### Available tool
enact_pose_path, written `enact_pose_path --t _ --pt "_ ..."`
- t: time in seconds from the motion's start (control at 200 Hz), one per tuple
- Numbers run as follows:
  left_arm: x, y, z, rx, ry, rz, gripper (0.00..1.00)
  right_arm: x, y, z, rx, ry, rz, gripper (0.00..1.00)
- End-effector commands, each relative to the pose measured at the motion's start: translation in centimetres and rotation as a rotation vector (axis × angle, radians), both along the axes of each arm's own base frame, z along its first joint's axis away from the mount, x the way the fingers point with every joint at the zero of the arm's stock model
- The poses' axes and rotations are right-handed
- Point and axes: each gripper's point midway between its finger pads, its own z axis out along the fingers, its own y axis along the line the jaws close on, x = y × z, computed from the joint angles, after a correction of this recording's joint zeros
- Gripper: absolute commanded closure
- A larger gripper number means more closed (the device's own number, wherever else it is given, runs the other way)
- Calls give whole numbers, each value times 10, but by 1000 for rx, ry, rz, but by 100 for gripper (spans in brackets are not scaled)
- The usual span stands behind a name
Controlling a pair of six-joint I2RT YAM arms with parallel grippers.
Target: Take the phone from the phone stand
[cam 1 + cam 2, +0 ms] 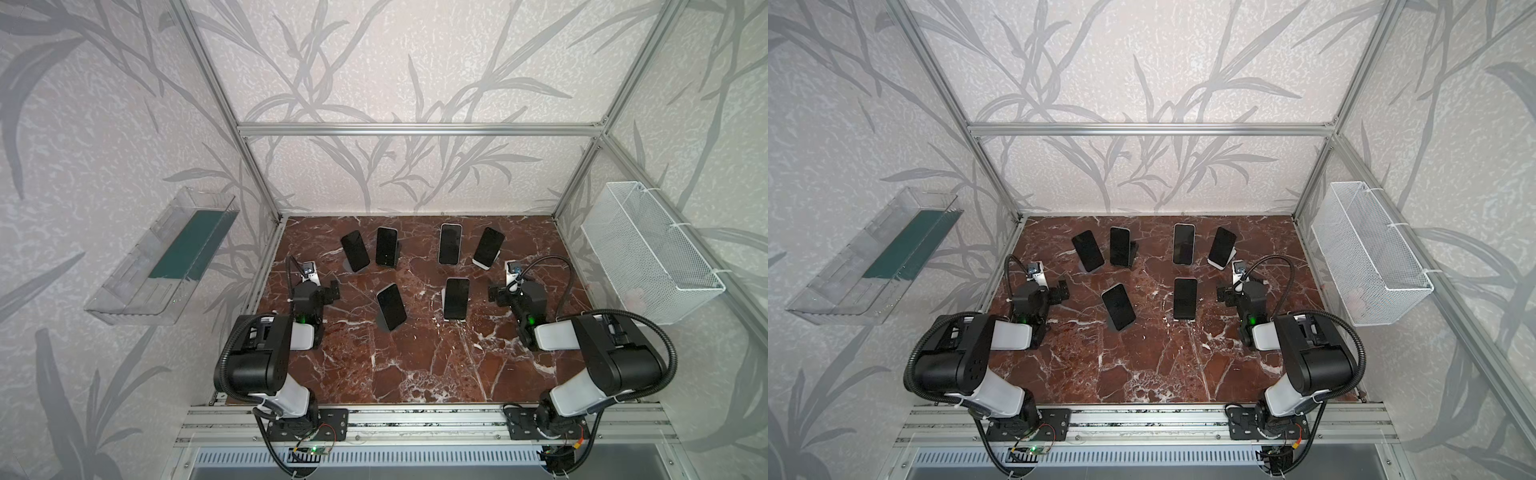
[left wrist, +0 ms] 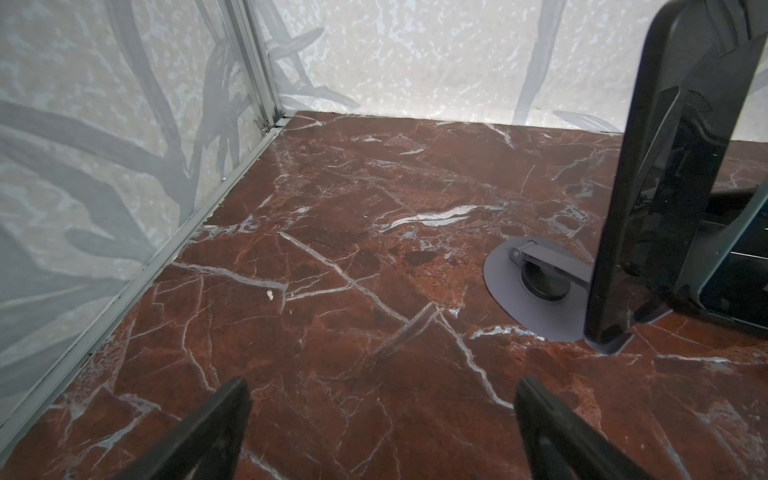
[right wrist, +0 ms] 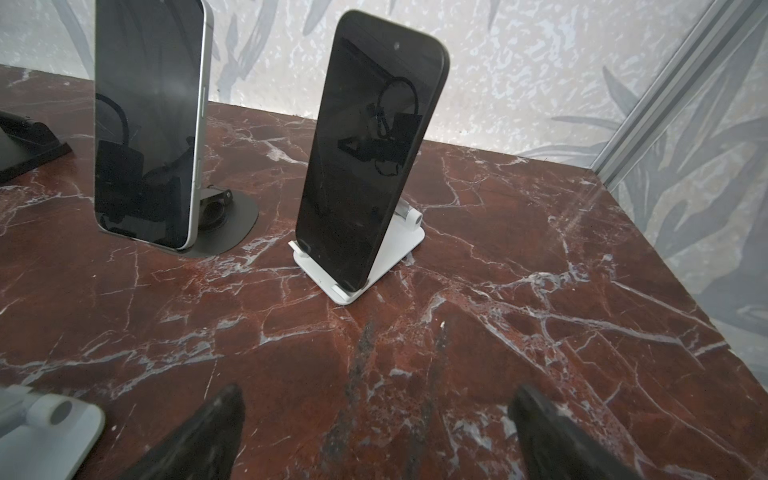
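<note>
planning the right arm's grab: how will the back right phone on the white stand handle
Probably stiff: the phone looks a rigid slab. Likely slippery: its glossy screen shows clear reflections. It leans on a small white stand behind a low lip, so a push may tip it.

Grey leaf wallpaper [image 1: 374, 62] all round, aluminium frame [image 1: 415, 129] across the back, red marble tabletop [image 1: 415, 365] below; clear bin [image 1: 124, 291] on 1 side wall, white mesh basket [image 1: 648, 249] opposite.

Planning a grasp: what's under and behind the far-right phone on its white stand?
Under the phone: the white stand, flat base and front lip. Behind: its hinge knob. The backrest is covered.
</note>
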Motion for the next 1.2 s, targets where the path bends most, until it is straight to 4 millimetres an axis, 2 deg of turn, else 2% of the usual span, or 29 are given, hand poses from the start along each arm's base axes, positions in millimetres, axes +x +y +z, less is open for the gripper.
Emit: enact_pose_path --t 0.0,1.195 --pt "5 -2 9 10 -23 -10 1 0 2 5 -18 -34 -8 1" --pt "5 -2 9 10 -23 -10 1 -2 2 7 -43 -57 -30 1"
